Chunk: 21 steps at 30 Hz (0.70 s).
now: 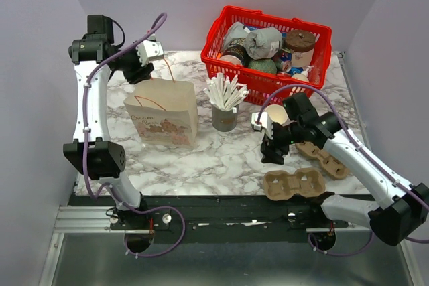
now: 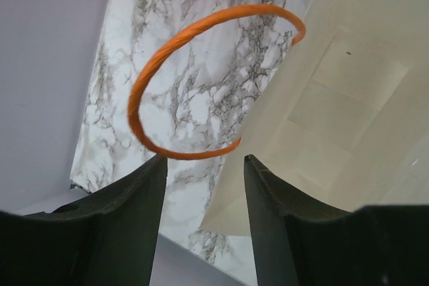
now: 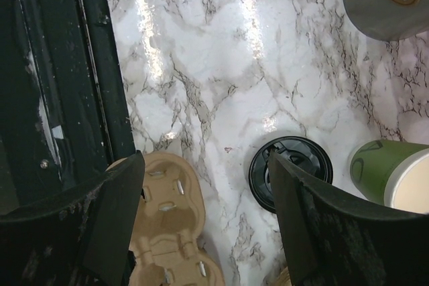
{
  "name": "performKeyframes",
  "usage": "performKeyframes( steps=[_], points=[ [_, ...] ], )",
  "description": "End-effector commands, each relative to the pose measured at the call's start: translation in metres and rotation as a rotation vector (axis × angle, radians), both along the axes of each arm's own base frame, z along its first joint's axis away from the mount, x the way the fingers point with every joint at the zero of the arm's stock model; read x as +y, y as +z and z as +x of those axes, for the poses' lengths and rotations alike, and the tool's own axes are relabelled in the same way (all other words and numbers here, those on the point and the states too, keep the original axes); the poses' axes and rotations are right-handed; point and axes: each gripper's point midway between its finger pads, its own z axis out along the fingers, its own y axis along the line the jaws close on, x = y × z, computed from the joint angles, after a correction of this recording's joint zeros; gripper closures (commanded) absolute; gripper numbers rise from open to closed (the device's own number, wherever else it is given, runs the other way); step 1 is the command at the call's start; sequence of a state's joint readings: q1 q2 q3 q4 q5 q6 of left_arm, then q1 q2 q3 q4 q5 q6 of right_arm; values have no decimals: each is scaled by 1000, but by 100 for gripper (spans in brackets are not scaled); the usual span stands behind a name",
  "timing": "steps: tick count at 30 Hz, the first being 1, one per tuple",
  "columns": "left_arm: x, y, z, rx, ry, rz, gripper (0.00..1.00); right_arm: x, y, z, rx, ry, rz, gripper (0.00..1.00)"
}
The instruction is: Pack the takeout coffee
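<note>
Black-lidded takeout coffee (image 3: 301,154) under wide-apart right jaws, lidless cup (image 3: 375,165) beside; left jaws apart by orange handle (image 2: 137,95)

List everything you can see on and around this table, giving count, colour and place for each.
basket: one, red, far right, holding mixed items
paper bag: one, tan, orange handles, left of centre
cup of sticks: one, grey, white sticks, centre
lidless cup: one, green, pale inside, right of centre
takeout coffee: one, only black lid shows, beside lidless cup
cup carriers: two, brown, near right
table: one, white marble, beneath everything
left hand: one, black, open by bag handle
right hand: one, black, open
</note>
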<state>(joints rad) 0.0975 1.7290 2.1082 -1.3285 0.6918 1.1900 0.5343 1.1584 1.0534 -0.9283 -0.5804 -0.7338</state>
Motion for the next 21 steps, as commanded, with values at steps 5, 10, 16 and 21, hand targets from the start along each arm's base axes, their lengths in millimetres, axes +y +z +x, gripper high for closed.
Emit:
performKeyframes(
  steps=[5, 10, 16, 21],
  points=[
    [0, -31, -17, 143, -56, 73, 49, -8, 1, -2, -17, -10, -14, 17],
    [6, -46, -22, 183, -60, 117, 53, -10, -3, -5, -16, -10, -17, 17],
    [11, -59, -29, 221, -61, 145, 59, -11, -4, -5, -19, -9, -22, 17],
    [3, -54, -36, 217, -71, 105, 63, -13, -5, -5, -22, 4, -39, 17]
  ],
)
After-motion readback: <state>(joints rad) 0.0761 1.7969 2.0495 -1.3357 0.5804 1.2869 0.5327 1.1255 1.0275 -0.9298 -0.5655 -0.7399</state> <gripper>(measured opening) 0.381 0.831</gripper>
